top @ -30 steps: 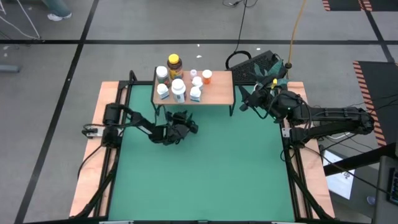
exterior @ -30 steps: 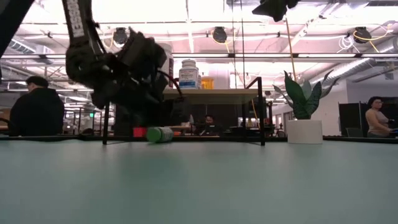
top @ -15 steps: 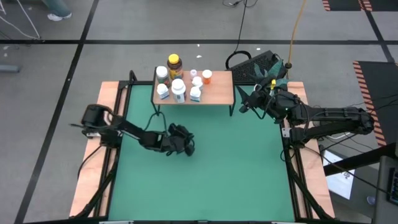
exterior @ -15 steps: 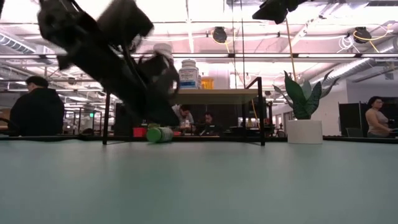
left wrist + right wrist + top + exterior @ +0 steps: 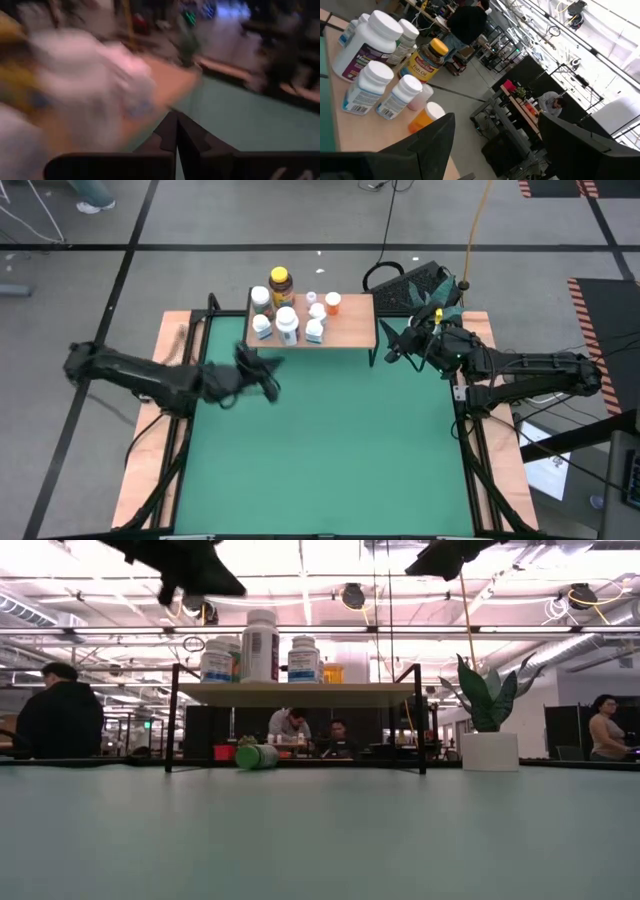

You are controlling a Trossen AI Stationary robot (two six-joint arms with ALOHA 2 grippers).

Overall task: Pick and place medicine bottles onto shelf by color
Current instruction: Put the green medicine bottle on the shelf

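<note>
The shelf (image 5: 345,330) stands at the far edge of the green worktop (image 5: 330,450), near the middle of that edge. On its wood top stand the medicine bottles (image 5: 287,325), close together. Most are white. An amber bottle (image 5: 281,282) with a yellow lid stands at the back, and a small orange bottle (image 5: 333,303) stands toward the right end. In the low view a green bottle (image 5: 257,756) lies on its side on the worktop under the shelf.

The left tool (image 5: 268,376) hangs over the worktop near the far left corner, just in front of the shelf's left end. Its fingers are pressed shut and hold nothing.

The right tool (image 5: 396,345) waits up high near the far right corner, beside the shelf's right end. Its fingers stand apart and hold nothing. A plant in a white pot (image 5: 489,751) sits near there.
</note>
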